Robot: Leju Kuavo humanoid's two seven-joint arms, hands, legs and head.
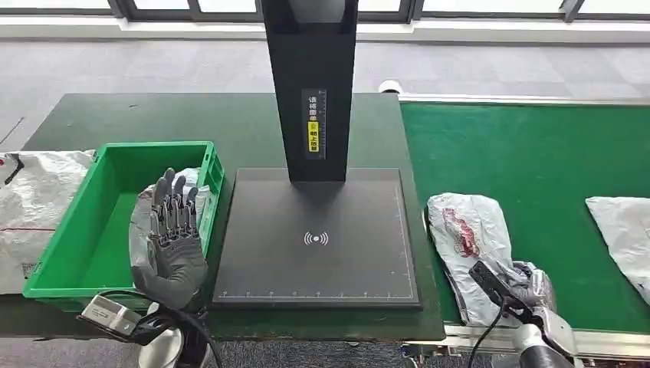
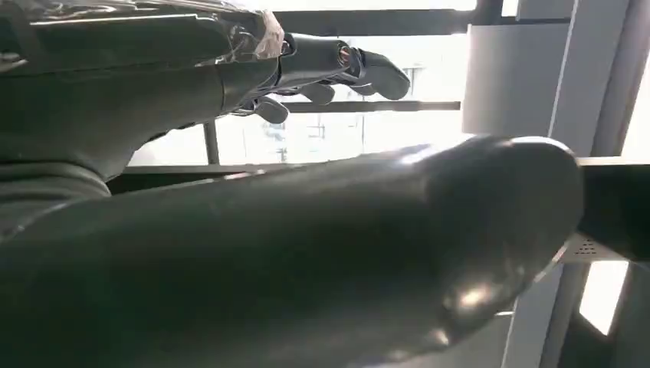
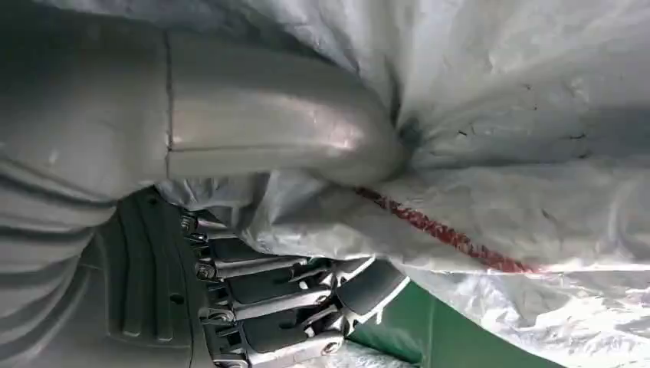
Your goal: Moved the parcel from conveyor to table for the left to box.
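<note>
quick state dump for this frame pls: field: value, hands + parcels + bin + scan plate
right hand: on the near end of the grey parcel with red print; thumb on top, fingers under its edge
parcel location: on the green conveyor, not yet moved
second parcel: further right on the conveyor, cut by the frame edge
left hand: raised, fingers straight and apart, holding nothing, in front of the green bin
bin contents: a pale bag partly hidden behind the left hand
black scan plate: nothing on it
</note>
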